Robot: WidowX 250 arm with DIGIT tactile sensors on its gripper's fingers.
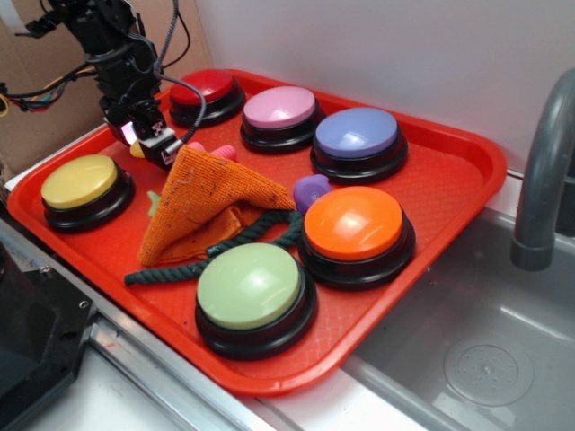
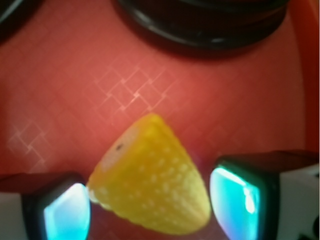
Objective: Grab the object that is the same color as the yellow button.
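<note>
**Claw down around the toy corn, beside the orange cloth**

On the red tray (image 1: 454, 171), far left of the orange cloth (image 1: 207, 202): yellow button (image 1: 81, 182), glossy dome on a black base. Just left of the cloth's peak: black claw (image 1: 148, 144), lowered to the tray floor. Between its fingers, seen from the wrist: yellow toy corn (image 2: 150, 177), stubby, bumpy, tipped on its side. Left finger (image 2: 65, 212) touching or nearly touching the corn's edge; right finger (image 2: 240, 200) just beside it with a thin gap. Partly spread, then; firm hold impossible to confirm. From outside, only a sliver of corn (image 1: 137, 150) visible behind the claw. Pink toy pieces (image 1: 220, 153) at the cloth's top. Dark green rope (image 1: 229, 242) under the cloth's lower edge. Behind: red button (image 1: 205, 90). Right of the cloth: purple toy (image 1: 312, 190).
</note>
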